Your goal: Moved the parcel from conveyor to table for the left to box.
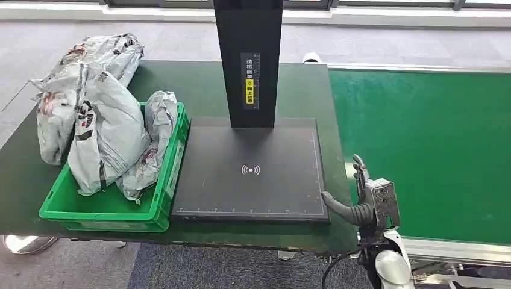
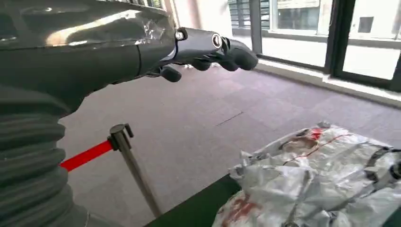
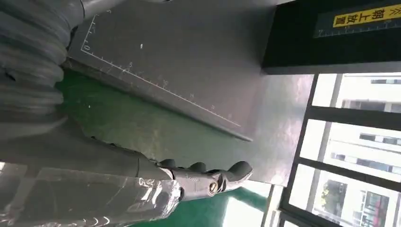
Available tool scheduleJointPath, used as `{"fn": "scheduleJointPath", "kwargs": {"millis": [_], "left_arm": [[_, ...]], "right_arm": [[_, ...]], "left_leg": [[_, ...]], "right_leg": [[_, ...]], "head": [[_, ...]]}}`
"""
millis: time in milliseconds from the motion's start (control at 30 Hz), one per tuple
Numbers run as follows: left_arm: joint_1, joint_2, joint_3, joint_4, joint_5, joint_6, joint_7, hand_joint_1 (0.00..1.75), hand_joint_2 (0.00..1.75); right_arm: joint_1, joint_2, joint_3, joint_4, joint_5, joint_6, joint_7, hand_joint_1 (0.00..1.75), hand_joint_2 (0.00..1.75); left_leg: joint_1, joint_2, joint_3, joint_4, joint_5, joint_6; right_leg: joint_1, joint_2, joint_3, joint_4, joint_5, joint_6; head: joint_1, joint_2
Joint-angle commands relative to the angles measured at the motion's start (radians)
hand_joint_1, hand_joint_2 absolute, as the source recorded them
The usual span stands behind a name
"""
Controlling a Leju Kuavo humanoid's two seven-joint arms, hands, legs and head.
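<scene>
Several grey plastic parcels (image 1: 102,120) are heaped in and over a green bin (image 1: 102,217) at the left of the dark table (image 1: 199,90). The green conveyor belt (image 1: 422,138) runs along the right. My right hand (image 1: 364,201) hovers at the table's front right corner, between the black scanner plate (image 1: 253,174) and the belt, fingers apart and holding nothing. The right wrist view shows the same hand (image 3: 203,177) stretched out beside the plate (image 3: 179,61). My left hand (image 2: 208,47) is out over the floor with fingers extended and nothing in them, apart from the crumpled parcels (image 2: 321,184).
A tall black post (image 1: 248,60) rises from the back of the scanner plate. A stanchion (image 2: 127,156) with a red strap stands on the carpet beyond the table's left edge (image 2: 198,208). Windows line the far wall.
</scene>
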Motion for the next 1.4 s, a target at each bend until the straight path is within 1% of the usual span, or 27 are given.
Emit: {"fn": "scheduleJointPath", "kwargs": {"millis": [33, 67, 233, 300, 433, 467, 533, 633, 667, 733, 767, 833, 867, 900, 933, 967, 1000, 1033, 1067, 1100, 1133, 1167, 1233, 1267, 1300, 1333, 1400], "left_arm": [[-0.142, 0.062, -0.142, -0.024, 0.101, -0.105, 0.027, 0.0, 1.75], [-0.144, 0.064, -0.145, -0.025, 0.103, -0.107, 0.028, 0.0, 1.75], [-0.141, 0.065, -0.148, -0.026, 0.106, -0.105, 0.028, 0.0, 1.75], [-0.141, 0.065, -0.148, -0.026, 0.106, -0.105, 0.028, 0.0, 1.75], [-0.141, 0.065, -0.148, -0.026, 0.106, -0.105, 0.028, 0.0, 1.75], [-0.138, 0.07, -0.186, -0.033, 0.121, -0.08, 0.047, 0.0, 1.75], [-0.132, 0.072, -0.207, -0.031, 0.146, -0.059, 0.052, 0.0, 1.75], [-0.074, 0.065, -0.149, -0.01, 0.288, 0.035, 0.065, 0.0, 1.75], [-0.027, 0.069, -0.147, -0.029, 0.328, 0.064, 0.067, 0.0, 1.75], [0.086, 0.106, -0.14, -0.069, 0.436, 0.083, 0.029, 0.0, 1.75], [0.164, 0.115, -0.124, -0.094, 0.489, 0.139, 0.009, 0.0, 1.75], [0.306, 0.09, -0.078, -0.158, 0.567, 0.258, -0.068, 0.0, 1.75], [0.428, 0.026, 0.0, -0.221, 0.631, 0.412, -0.139, 0.0, 1.75], [0.544, -0.04, 0.057, -0.303, 0.667, 0.533, -0.186, 0.0, 1.75], [0.684, -0.15, 0.163, -0.413, 0.761, 0.628, -0.238, 0.0, 1.75], [0.835, -0.247, 0.179, -0.529, 0.794, 0.717, -0.267, 0.0, 1.75], [0.884, -0.269, 0.151, -0.568, 0.794, 0.769, -0.272, 0.0, 1.75], [0.898, -0.267, 0.132, -0.585, 0.806, 0.79, -0.267, 0.0, 1.75], [0.901, -0.259, 0.127, -0.6, 0.816, 0.793, -0.258, 0.0, 1.75], [0.896, -0.231, 0.109, -0.622, 0.849, 0.796, -0.236, 0.0, 1.75], [0.888, -0.22, 0.111, -0.625, 0.86, 0.79, -0.227, 0.0, 1.75], [0.957, -0.278, 0.167, -0.685, 0.927, 0.761, -0.256, 0.0, 1.75], [1.107, -0.438, 0.161, -0.785, 0.892, 0.827, -0.329, 0.0, 1.75], [1.182, -0.54, 0.117, -0.817, 0.846, 0.903, -0.373, 0.0, 1.75], [1.209, -0.598, 0.079, -0.818, 0.835, 0.961, -0.393, 0.0, 1.75], [1.218, -0.632, 0.041, -0.81, 0.837, 1.005, -0.412, 0.0, 1.75], [1.207, -0.661, -0.031, -0.783, 0.899, 1.089, -0.421, 0.0, 1.75]], "right_arm": [[-0.076, -0.02, 0.003, 0.087, -0.016, 0.0, 0.006, 0.0, 1.75], [-0.077, -0.021, 0.003, 0.088, -0.017, 0.0, 0.006, 0.0, 1.75], [-0.075, -0.021, 0.003, 0.088, -0.017, 0.0, 0.006, 0.0, 1.75], [-0.075, -0.021, 0.003, 0.088, -0.017, 0.0, 0.006, 0.0, 1.75], [-0.075, -0.021, 0.003, 0.088, -0.017, 0.0, 0.006, 0.0, 1.75], [-0.072, -0.025, 0.008, 0.087, -0.023, -0.001, 0.005, 0.0, 1.75], [-0.065, -0.03, 0.011, 0.089, -0.029, -0.002, 0.003, 0.0, 1.75], [-0.044, -0.031, 0.006, 0.081, -0.042, -0.014, -0.011, 0.0, 1.75], [-0.036, -0.031, 0.006, 0.072, -0.043, -0.016, -0.012, 0.0, 1.75], [-0.038, -0.027, 0.011, 0.067, -0.043, -0.015, -0.012, 0.0, 1.75], [-0.042, -0.023, 0.013, 0.064, -0.038, -0.019, -0.013, 0.0, 1.75], [-0.041, -0.011, 0.009, 0.043, -0.025, -0.034, -0.02, 0.0, 1.75], [-0.033, -0.001, 0.004, 0.017, -0.006, -0.061, -0.039, 0.0, 1.75], [-0.028, 0.005, 0.004, 0.0, -0.006, -0.067, -0.046, 0.0, 1.75], [-0.041, 0.013, 0.007, -0.004, 0.001, -0.098, -0.084, 0.0, 1.75], [-0.066, 0.018, 0.028, 0.01, 0.02, -0.135, -0.099, 0.0, 1.75], [-0.078, 0.017, 0.038, 0.018, 0.02, -0.145, -0.095, 0.0, 1.75], [-0.083, 0.015, 0.045, 0.021, 0.018, -0.152, -0.093, 0.0, 1.75], [-0.085, 0.014, 0.048, 0.025, 0.016, -0.154, -0.093, 0.0, 1.75], [-0.085, 0.008, 0.055, 0.027, 0.01, -0.161, -0.094, 0.0, 1.75], [-0.084, 0.006, 0.056, 0.027, 0.009, -0.163, -0.094, 0.0, 1.75], [-0.089, 0.009, 0.063, 0.03, 0.004, -0.165, -0.109, 0.0, 0.0], [-0.1, 0.03, 0.088, 0.023, 0.033, -0.19, -0.13, 0.0, 0.0], [-0.093, 0.044, 0.1, -0.006, 0.024, -0.187, -0.137, 0.0, 0.0], [-0.087, 0.047, 0.113, -0.025, 0.053, -0.219, -0.126, 0.0, 0.0], [-0.087, 0.045, 0.13, -0.035, 0.051, -0.222, -0.109, 0.0, 1.75], [-0.114, 0.033, 0.165, 0.002, 0.009, -0.234, -0.1, 0.0, 1.75]], "left_leg": [[0.0, 0.007, 0.001, 0.001, -0.001, 0.002], [0.001, 0.005, 0.0, 0.001, -0.001, 0.001], [0.0, 0.006, 0.004, -0.001, -0.001, 0.001], [0.0, 0.002, 0.001, 0.0, 0.0, 0.001], [0.0, 0.002, 0.003, 0.0, 0.0, 0.001], [0.0, 0.003, 0.003, -0.001, 0.0, 0.002], [0.0, 0.0, 0.001, 0.0, 0.0, 0.001], [-0.001, 0.002, 0.005, -0.002, 0.0, 0.001], [-0.001, 0.0, 0.005, -0.002, 0.001, 0.001], [-0.002, -0.001, 0.007, -0.004, 0.001, 0.001], [-0.003, 0.001, 0.009, -0.006, 0.002, 0.001], [-0.005, 0.002, 0.011, -0.007, 0.002, 0.001], [-0.004, -0.001, 0.009, -0.006, 0.002, 0.001], [-0.005, -0.002, 0.012, -0.009, 0.003, 0.001], [-0.005, -0.006, 0.01, -0.007, 0.003, 0.001], [-0.005, -0.008, 0.013, -0.01, 0.005, 0.002], [-0.006, -0.015, 0.014, -0.009, 0.006, 0.002], [-0.006, -0.015, 0.016, -0.011, 0.007, 0.002], [-0.006, -0.013, 0.014, -0.008, 0.005, 0.002], [-0.007, -0.012, 0.011, -0.004, 0.004, 0.003], [-0.006, -0.012, 0.011, -0.004, 0.004, 0.004], [-0.005, -0.008, 0.009, -0.001, 0.003, 0.002], [-0.006, 0.002, 0.008, -0.002, 0.002, 0.002], [-0.006, 0.002, 0.012, -0.006, 0.003, 0.003], [-0.009, 0.002, 0.011, -0.006, 0.003, 0.004], [-0.01, 0.003, 0.013, -0.008, 0.003, 0.005], [-0.014, -0.002, 0.014, -0.006, 0.001, 0.007]], "right_leg": [[0.001, 0.002, 0.0, 0.0, 0.001, 0.0], [0.001, 0.001, 0.0, 0.0, 0.001, 0.0], [0.001, 0.0, 0.002, -0.001, 0.0, 0.0], [0.001, -0.001, 0.001, 0.0, 0.0, 0.0], [0.001, -0.002, 0.003, -0.001, 0.0, 0.0], [0.0, -0.002, 0.003, -0.001, 0.0, 0.0], [0.0, -0.002, 0.002, 0.0, 0.0, 0.0], [0.0, -0.003, 0.004, -0.002, 0.0, 0.0], [0.0, -0.004, 0.005, -0.002, 0.0, 0.0], [-0.001, -0.004, 0.006, -0.002, 0.0, 0.0], [-0.002, -0.003, 0.008, -0.004, 0.0, 0.0], [-0.003, -0.003, 0.008, -0.004, 0.0, 0.0], [-0.003, -0.004, 0.007, -0.002, 0.0, 0.0], [-0.004, -0.007, 0.01, -0.005, 0.0, 0.0], [-0.005, -0.009, 0.009, -0.003, -0.001, 0.0], [-0.005, -0.013, 0.013, -0.006, 0.0, 0.0], [-0.006, -0.018, 0.015, -0.006, -0.001, 0.001], [-0.006, -0.02, 0.018, -0.008, 0.0, 0.001], [-0.005, -0.015, 0.014, -0.006, -0.001, 0.001], [-0.006, -0.014, 0.013, -0.003, -0.001, 0.001], [-0.005, -0.015, 0.014, -0.003, -0.001, 0.002], [-0.004, -0.01, 0.011, -0.001, -0.001, 0.002], [-0.005, -0.001, 0.008, -0.002, 0.002, 0.002], [-0.007, -0.002, 0.011, -0.006, 0.003, 0.003], [-0.011, -0.001, 0.008, -0.005, 0.003, 0.004], [-0.01, -0.002, 0.01, -0.007, 0.003, 0.004], [-0.012, -0.007, 0.012, -0.006, -0.001, 0.008]], "head": [[0.0, 0.0], [0.0, 0.0], [0.0, 0.0], [0.0, 0.0], [0.0, 0.0], [0.0, 0.0], [0.0, 0.0], [0.0, 0.0], [0.0, 0.0], [0.0, 0.0], [0.0, 0.0], [0.0, 0.0], [0.0, 0.0], [0.0, 0.0], [0.0, 0.0], [0.0, 0.0], [-0.001, 0.0], [0.0, 0.0], [0.0, 0.0], [0.0, 0.0], [0.0, 0.0], [0.001, 0.0], [0.0, 0.0], [0.0, 0.0], [0.0, 0.0], [-0.001, 0.0], [-0.001, 0.0]]}}
